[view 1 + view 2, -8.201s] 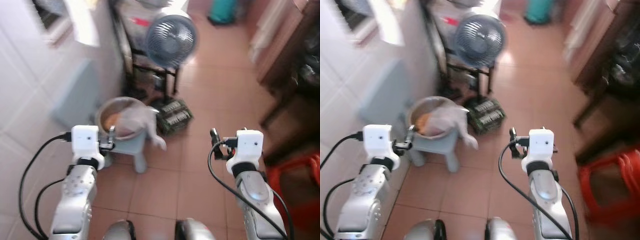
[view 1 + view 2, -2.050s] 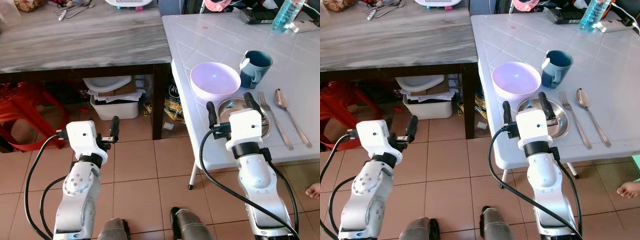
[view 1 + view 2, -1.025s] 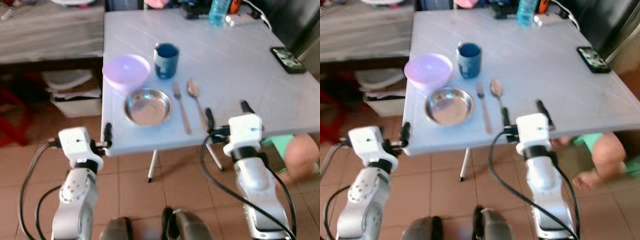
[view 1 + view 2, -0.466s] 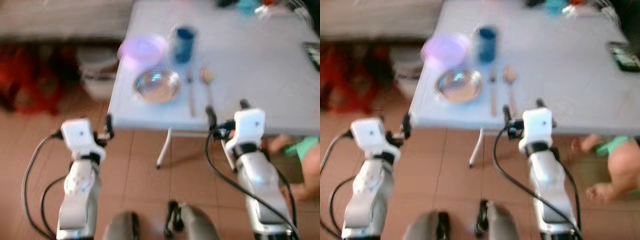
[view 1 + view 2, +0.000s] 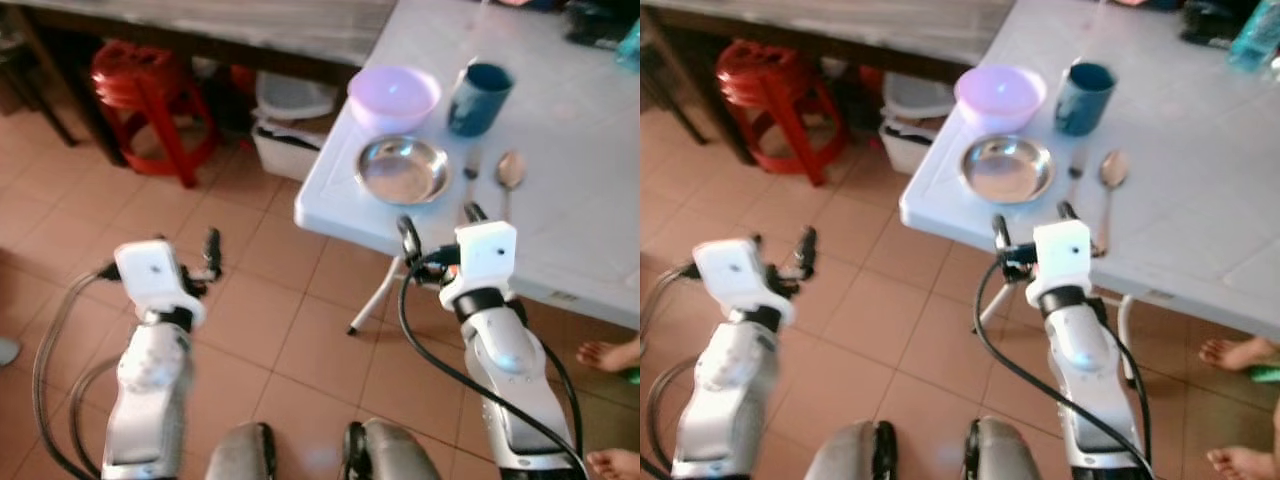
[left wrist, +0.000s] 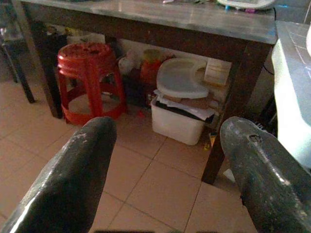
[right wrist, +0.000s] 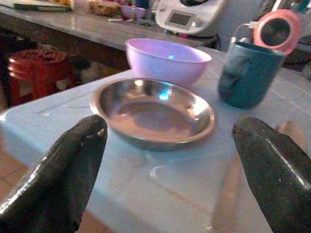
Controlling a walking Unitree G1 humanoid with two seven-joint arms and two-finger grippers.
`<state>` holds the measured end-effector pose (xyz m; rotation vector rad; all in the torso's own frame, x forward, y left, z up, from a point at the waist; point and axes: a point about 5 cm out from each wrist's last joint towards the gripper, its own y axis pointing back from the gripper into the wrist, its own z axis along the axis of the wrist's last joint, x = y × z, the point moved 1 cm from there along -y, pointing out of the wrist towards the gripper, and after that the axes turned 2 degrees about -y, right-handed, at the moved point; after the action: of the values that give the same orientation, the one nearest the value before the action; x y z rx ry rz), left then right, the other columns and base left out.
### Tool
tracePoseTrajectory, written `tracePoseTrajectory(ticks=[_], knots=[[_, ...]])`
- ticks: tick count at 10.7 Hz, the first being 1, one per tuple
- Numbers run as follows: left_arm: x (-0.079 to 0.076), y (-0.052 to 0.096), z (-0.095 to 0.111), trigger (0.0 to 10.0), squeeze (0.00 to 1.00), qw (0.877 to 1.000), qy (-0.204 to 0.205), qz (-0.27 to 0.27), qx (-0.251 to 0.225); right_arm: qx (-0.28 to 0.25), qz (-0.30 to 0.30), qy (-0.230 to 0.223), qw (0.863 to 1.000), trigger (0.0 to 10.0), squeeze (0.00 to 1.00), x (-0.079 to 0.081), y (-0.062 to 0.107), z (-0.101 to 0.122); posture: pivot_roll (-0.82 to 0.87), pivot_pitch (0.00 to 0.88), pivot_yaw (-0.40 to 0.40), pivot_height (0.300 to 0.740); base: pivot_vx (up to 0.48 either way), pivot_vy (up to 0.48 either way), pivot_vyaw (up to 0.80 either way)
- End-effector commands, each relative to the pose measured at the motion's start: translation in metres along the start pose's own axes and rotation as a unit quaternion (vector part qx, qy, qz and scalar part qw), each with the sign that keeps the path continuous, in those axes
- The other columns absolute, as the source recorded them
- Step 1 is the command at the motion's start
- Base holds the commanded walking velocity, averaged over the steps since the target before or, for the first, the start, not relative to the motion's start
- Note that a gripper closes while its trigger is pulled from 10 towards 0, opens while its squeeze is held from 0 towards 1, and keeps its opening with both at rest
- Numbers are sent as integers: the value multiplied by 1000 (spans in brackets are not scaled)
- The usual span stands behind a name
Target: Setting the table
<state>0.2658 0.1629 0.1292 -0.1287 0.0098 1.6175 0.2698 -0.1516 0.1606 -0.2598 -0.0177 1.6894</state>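
Your right gripper (image 7: 165, 160) hangs wide open at the white worktop (image 5: 570, 130) edge — steel dish (image 7: 153, 112) at 12 o'clock — left gripper (image 6: 167, 165) equally wide over the floor tiles (image 5: 90, 220).

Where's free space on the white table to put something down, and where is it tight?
Free: the broad stretch of white table right of the spoon, up to the bottle. Also the near strip right of the right gripper. Crowded: the left corner, where pink bowl, steel plate, teal mug and fork cluster.
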Motion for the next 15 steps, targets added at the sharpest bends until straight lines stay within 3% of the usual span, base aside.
tracePoseTrajectory(ticks=[1, 4, 5, 6, 9, 12, 13, 14, 15], knots=[[-3, 2, -1, 10000, 0, 1000, 6, -7, 2, -5, -4, 3, 1000, 10000, 0, -2, 1, 2, -44, 214, 4, 740, 0, 0, 0], [-8, 1, 3, 10000, 0, 1000, 15, -21, -12, -17, -18, 23, 999, 10000, 0, -4, -2, 8, -46, 201, -3, 740, 369, 0, -521], [-8, 0, 4, 10000, 0, 1000, 17, -20, -16, -52, -3, 72, 996, 10000, 0, -1, -4, 20, -49, 197, -7, 740, 390, 0, -800], [-9, -2, 8, 10000, 0, 999, 24, -21, -22, -65, -1, 77, 995, 10000, 0, 1, -4, 26, -54, 191, -11, 740, 356, 0, -463], [-15, -1, 9, 10000, 0, 998, 35, -37, -27, -44, -13, 61, 997, 10000, 0, -3, -1, 17, -59, 182, -9, 740, 99, 125, 0], [-6, 6, 3, 10000, 0, 999, 29, -26, -11, 7, -76, 7, 997, 10000, 0, -22, -2, -1, -48, 211, -7, 740, 0, 0, 0], [-6, 8, 3, 10000, 0, 999, 9, -33, -10, 18, -102, -7, 995, 10000, 1000, -29, -2, -4, -45, 218, -6, 740, 0, 0, 0], [-7, 10, 2, 10000, 0, 999, 3, -48, -7, 29, -111, -19, 993, 10000, 910, -31, -2, -7, -44, 224, -3, 740, 0, 0, 0], [-6, 11, 2, 10000, 0, 999, -2, -55, -3, 32, -108, -28, 993, 10000, 0, -32, -4, -9, -42, 239, 3, 740, 0, 0, 0]])
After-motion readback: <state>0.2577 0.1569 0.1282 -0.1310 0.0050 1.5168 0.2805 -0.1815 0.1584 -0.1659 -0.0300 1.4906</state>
